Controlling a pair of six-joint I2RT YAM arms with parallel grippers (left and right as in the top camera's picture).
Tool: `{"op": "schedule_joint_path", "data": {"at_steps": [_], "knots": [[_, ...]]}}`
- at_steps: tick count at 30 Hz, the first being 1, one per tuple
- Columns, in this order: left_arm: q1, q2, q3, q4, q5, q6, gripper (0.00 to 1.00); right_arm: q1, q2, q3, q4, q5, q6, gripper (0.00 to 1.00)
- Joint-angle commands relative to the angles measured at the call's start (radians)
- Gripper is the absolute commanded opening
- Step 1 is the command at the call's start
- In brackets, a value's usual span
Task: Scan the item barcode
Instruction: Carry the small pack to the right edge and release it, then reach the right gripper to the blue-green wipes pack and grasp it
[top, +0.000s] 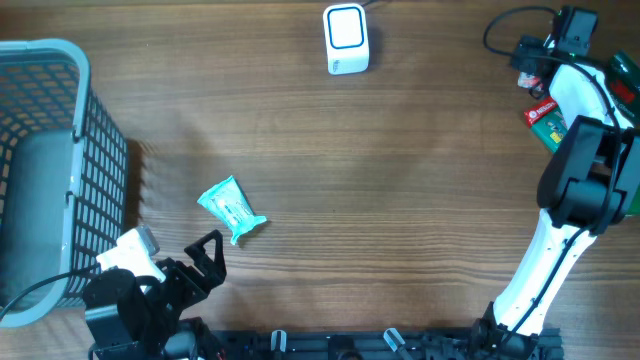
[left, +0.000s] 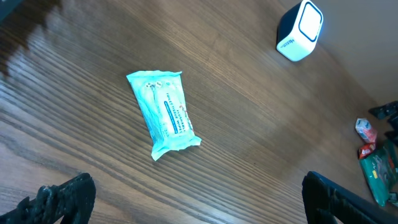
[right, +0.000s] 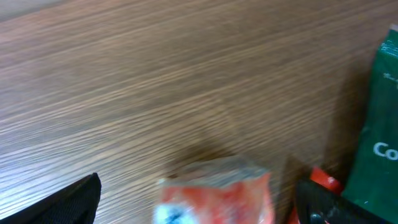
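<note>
A teal wipes packet (top: 232, 208) lies flat on the wooden table left of centre, also in the left wrist view (left: 165, 113). The white barcode scanner (top: 346, 38) with a blue-rimmed window stands at the far middle (left: 300, 30). My left gripper (top: 207, 255) hovers just short of the teal packet, open and empty (left: 196, 186). My right gripper (top: 530, 60) is at the far right edge. Its jaws (right: 199, 186) stand wide apart around a blurred red-and-white packet (right: 217, 196) on the table, with gaps at both sides.
A grey wire basket (top: 50, 170) fills the left edge beside my left arm. A green packet (top: 547, 122) and small red items (top: 527, 80) lie at the far right near my right arm (top: 575, 190). The green packet (right: 379, 137) sits right of the right fingers.
</note>
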Motion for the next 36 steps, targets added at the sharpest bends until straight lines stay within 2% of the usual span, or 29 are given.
{"op": "schedule_joint_path", "data": {"at_steps": [1,3,5,7,10,13,14,16,20,24,26,29,34,36], "knots": [[0.002,-0.002,-0.002,0.002,0.009,0.019,1.0,0.038,-0.177,0.039,-0.051,-0.161,0.001,1.0],[0.002,-0.002,-0.002,0.002,0.008,0.019,1.0,0.056,-0.254,0.038,-0.141,-0.372,0.003,1.0],[0.002,-0.002,-0.002,0.002,0.008,0.019,1.0,0.082,-0.325,0.038,-0.267,-0.741,0.011,1.0],[0.002,-0.002,-0.002,0.002,0.008,0.019,1.0,0.111,-0.355,0.038,-0.372,-1.001,0.009,1.0],[0.002,-0.002,-0.002,0.002,0.008,0.019,1.0,0.206,-0.354,0.019,-0.55,-1.245,-0.006,1.0],[0.002,-0.002,-0.002,0.002,0.008,0.019,1.0,0.353,-0.353,-0.068,-0.584,-1.176,-0.049,1.0],[0.002,-0.002,-0.002,0.002,0.008,0.019,1.0,0.434,-0.353,-0.114,-0.583,-1.098,-0.084,1.0],[0.002,-0.002,-0.002,0.002,0.009,0.019,1.0,0.546,-0.352,-0.187,-0.543,-0.996,-0.064,1.0],[0.002,-0.002,-0.002,0.002,0.008,0.019,1.0,0.795,-0.351,-0.356,-0.351,-0.956,0.014,1.0],[0.002,-0.002,-0.002,0.002,0.008,0.019,1.0,0.975,-0.351,-0.433,-0.19,-0.929,0.045,1.0],[0.002,-0.002,-0.002,0.002,0.008,0.019,1.0,1.05,-0.351,-0.451,-0.12,-0.768,0.143,1.0],[0.002,-0.002,-0.002,0.002,0.008,0.019,1.0,1.118,-0.335,-0.453,-0.063,-0.602,0.2,1.0],[0.002,-0.002,-0.002,0.002,0.009,0.019,1.0,1.149,-0.256,-0.453,0.05,-0.573,0.214,1.0],[0.002,-0.002,-0.002,0.002,0.008,0.019,1.0,1.147,-0.215,-0.453,0.091,-0.579,0.225,0.95]]}}
